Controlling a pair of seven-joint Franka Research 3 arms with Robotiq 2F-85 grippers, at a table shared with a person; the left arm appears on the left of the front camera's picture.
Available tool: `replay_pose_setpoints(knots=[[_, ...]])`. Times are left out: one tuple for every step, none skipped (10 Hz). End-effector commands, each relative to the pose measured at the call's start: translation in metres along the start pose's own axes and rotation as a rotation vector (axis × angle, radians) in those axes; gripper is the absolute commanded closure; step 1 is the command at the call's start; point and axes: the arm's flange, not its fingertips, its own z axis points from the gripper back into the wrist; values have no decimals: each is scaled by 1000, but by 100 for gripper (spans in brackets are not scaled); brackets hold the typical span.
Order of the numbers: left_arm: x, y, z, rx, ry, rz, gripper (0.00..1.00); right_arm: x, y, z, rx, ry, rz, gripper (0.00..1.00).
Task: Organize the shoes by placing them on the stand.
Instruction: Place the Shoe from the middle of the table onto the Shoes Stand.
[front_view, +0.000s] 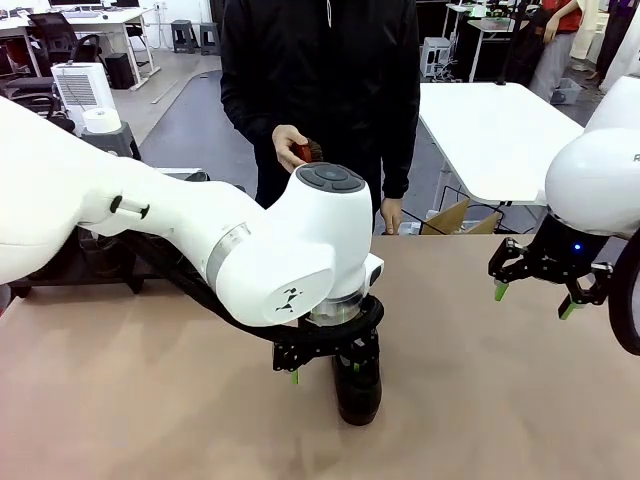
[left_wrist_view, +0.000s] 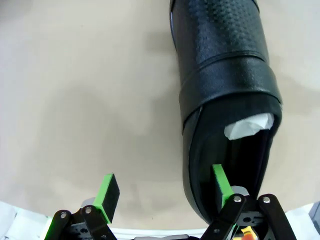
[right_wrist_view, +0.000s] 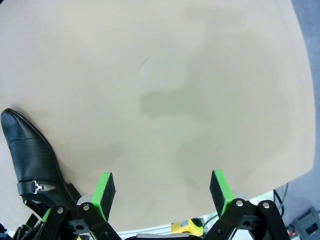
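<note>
The shoe (left_wrist_view: 225, 100) lies on the table (front_view: 150, 400), its side wall straddled by the wide left pincer (left_wrist_view: 165, 192), 1 finger (left_wrist_view: 220, 182) inside the opening, ready for gripping. The right pincer (front_view: 532, 298) hangs wide, empty.

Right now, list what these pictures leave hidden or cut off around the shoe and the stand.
- Shoe, front view: the left arm's wrist covers everything except the heel end.
- Shoe toe, left wrist view: cut off by the top edge.
- Left hand, left wrist view: one finger is inside the shoe opening; contact with the wall is unclear.
- Stand, front view: mostly behind the left arm; its contents are unreadable.
</note>
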Motion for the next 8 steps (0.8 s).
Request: replay_pose_setpoints(knots=[[3,-7,-7,-17,-48,0,24,2,-1,2,11,1,17,0],[4,-7,-8,-50,-69,-14,43,2,-1,2,11,1,17,0],[4,-7,-9,-48,-69,-17,61,2,-1,2,11,1,17,0],[5,-8,-9,-45,-68,-15,80,2,-1,2,11,1,17,0],[5,-8,-9,-46,-68,-17,98,2,-1,2,11,1,17,0],[5,-9,-9,-46,-61,-20,100,2,-1,2,11,1,17,0],[5,-9,-9,-44,-60,-21,100,2,-1,2,11,1,17,0],[6,-9,-9,-40,-56,-21,100,2,-1,2,11,1,17,0]])
